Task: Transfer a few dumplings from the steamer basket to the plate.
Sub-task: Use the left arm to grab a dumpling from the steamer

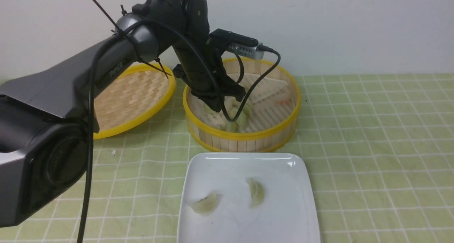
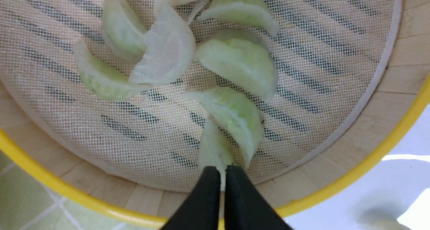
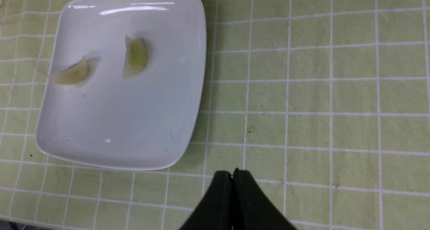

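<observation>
One pale green dumpling [image 2: 215,146] is lying on the mesh liner [image 2: 319,55] close to the wall of the steamer basket [image 1: 244,136]. The left fingers [image 2: 205,193] are hovering above it, drawn nearly flat together on nothing. A neighbouring dumpling [image 2: 235,116] is leaning against it, and several more are clustering further in. The plate [image 1: 283,218] is sitting just in front of the basket, on the robot's side, and is already carrying two dumplings [image 1: 206,203] [image 1: 256,191], well apart from each other.

This looks like the pick-up of a third piece, with the grip not yet taken. The next move is calling for the left fingers to open and lower around the dumpling, since nothing is held yet, and the neighbour may be clinging. A short carry to a bare part of the plate would follow.

The right fingers [image 3: 218,196] are pressed together on nothing, hanging over the bench [image 3: 319,89] beside the plate.
</observation>
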